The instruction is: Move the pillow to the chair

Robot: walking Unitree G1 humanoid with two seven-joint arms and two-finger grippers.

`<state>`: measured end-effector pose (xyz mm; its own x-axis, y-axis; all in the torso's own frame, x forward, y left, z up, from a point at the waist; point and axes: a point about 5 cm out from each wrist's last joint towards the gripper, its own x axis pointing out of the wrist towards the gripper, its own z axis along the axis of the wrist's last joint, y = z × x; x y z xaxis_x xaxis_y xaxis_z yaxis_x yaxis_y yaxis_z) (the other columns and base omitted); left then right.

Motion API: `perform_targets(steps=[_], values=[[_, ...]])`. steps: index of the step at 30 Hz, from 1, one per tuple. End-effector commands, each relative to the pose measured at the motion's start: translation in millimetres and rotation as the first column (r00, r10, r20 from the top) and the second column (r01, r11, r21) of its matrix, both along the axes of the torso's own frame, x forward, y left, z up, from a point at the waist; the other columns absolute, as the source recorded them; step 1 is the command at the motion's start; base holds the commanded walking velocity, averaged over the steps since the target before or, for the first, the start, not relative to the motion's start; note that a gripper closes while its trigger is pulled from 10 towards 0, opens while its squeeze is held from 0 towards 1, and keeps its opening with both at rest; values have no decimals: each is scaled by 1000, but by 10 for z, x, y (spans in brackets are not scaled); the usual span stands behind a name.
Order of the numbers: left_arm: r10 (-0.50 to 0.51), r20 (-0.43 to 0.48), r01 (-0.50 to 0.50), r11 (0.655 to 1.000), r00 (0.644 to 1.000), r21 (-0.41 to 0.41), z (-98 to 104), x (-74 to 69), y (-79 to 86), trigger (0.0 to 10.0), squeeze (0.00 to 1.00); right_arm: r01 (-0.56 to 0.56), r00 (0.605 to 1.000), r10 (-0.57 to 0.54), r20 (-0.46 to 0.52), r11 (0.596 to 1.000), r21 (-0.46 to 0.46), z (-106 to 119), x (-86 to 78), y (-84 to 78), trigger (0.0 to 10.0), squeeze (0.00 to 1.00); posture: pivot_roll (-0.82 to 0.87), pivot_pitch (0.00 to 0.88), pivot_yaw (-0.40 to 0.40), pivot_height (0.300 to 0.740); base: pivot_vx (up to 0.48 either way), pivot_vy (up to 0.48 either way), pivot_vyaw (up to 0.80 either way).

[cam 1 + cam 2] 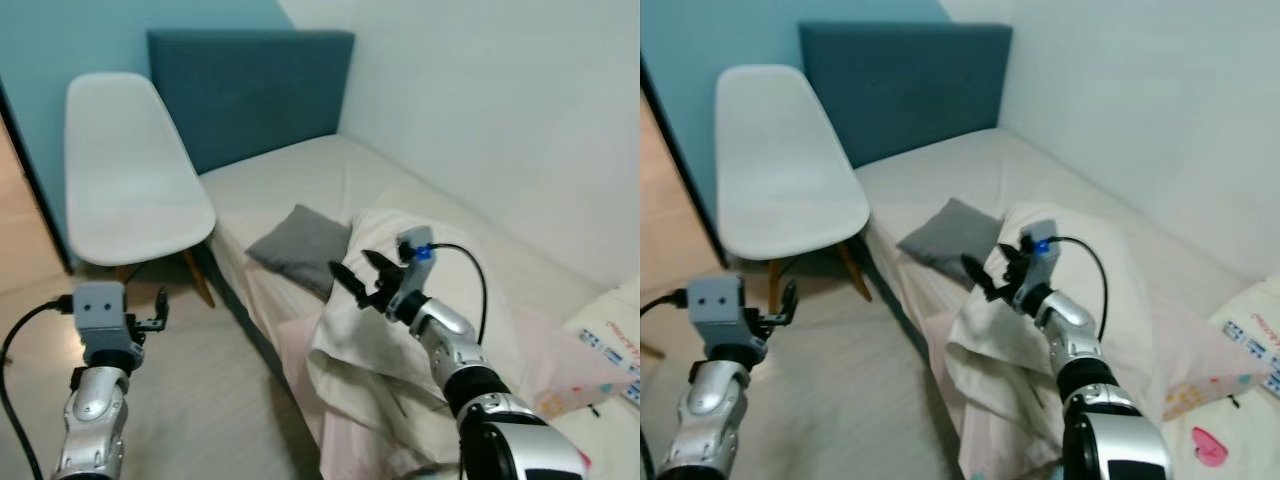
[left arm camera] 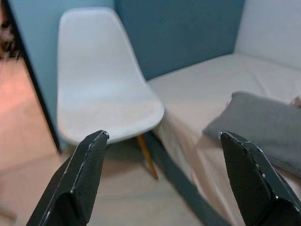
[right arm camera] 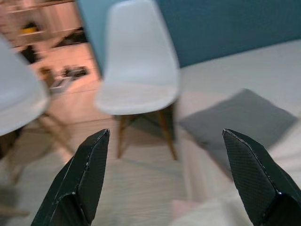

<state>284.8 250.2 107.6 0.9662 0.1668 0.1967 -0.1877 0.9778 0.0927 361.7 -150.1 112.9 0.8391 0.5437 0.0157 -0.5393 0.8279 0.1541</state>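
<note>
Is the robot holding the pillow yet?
No. Both end effectors, left and right, are open and hold nothing; the grey pillow lies on the bed.

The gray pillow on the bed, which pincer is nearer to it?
Right. The right pincer hovers open just beside the gray pillow over the bed; the left pincer is off over the floor below the chair.

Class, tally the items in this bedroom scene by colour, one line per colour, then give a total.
White: 2, the chairs
Grey: 1, the pillow
Dark blue: 1, the headboard
Cream: 1, the crumpled blanket
Total: 5
</note>
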Motion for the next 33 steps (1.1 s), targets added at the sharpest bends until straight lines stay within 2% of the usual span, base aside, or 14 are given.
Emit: perform_targets(steps=[1,3,5,6,7,9,11,12,14,15,18,22,29,33], values=[[-22,-16,23,1000,1000,15,10,-9,-47,10000,0,72,997,-73,-18,997,-39,-35,-3,-147,10000,0,-9,0,-103,740,337,0,0],[-30,-17,30,999,999,18,16,-7,-61,10000,0,107,994,-108,-21,993,-53,-34,6,-194,10000,0,-10,0,-103,740,336,0,-275],[-56,-32,56,998,998,4,25,14,-121,10000,0,216,975,-219,-45,974,-66,-11,36,-376,10000,0,-20,0,-102,740,163,0,-763],[-56,-32,56,998,998,4,25,14,-121,10000,0,216,975,-219,-45,974,-66,-11,36,-376,10000,0,-20,0,-102,740,0,0,-763],[-65,-39,65,998,997,-5,30,21,-145,10000,0,252,966,-255,-51,966,-66,4,44,-443,10000,0,-20,0,-101,740,0,0,-763],[-65,-39,65,998,997,-5,30,21,-145,10000,0,252,966,-255,-51,966,-66,4,44,-443,10000,0,-20,0,-101,740,0,0,-763],[-108,-34,107,994,994,-13,79,46,-229,10000,0,400,909,-410,-73,909,-120,18,49,-703,10000,0,-27,0,-100,740,0,0,-763],[-108,-34,107,994,994,-13,79,46,-229,10000,0,400,909,-410,-73,909,-120,18,49,-703,10000,0,-27,0,-100,740,0,0,-763],[-139,-31,139,990,990,3,124,76,-295,10000,0,495,858,-508,-83,858,-137,37,28,-909,10000,0,-34,0,-96,740,0,0,-763],[-143,-35,144,990,989,6,138,78,-307,10000,0,509,849,-522,-84,849,-140,40,22,-944,10000,0,-34,0,-96,740,0,0,-763],[-143,-42,144,990,989,9,157,81,-313,10000,0,520,841,-534,-88,842,-146,27,11,-969,10000,0,-39,0,-94,740,0,0,-763],[-135,-32,136,991,990,15,212,101,-299,10000,0,517,835,-540,-110,837,-182,-37,-15,-973,10000,0,-43,0,-92,740,0,0,0],[-92,-45,93,995,995,39,242,95,-245,10000,0,483,840,-514,-174,854,-193,-155,-43,-889,10000,0,-47,0,-90,740,0,0,-781],[-59,-42,61,997,997,42,267,78,-223,10000,0,437,849,-474,-233,878,-196,-246,-63,-799,10000,0,-49,0,-94,740,0,0,-781]])
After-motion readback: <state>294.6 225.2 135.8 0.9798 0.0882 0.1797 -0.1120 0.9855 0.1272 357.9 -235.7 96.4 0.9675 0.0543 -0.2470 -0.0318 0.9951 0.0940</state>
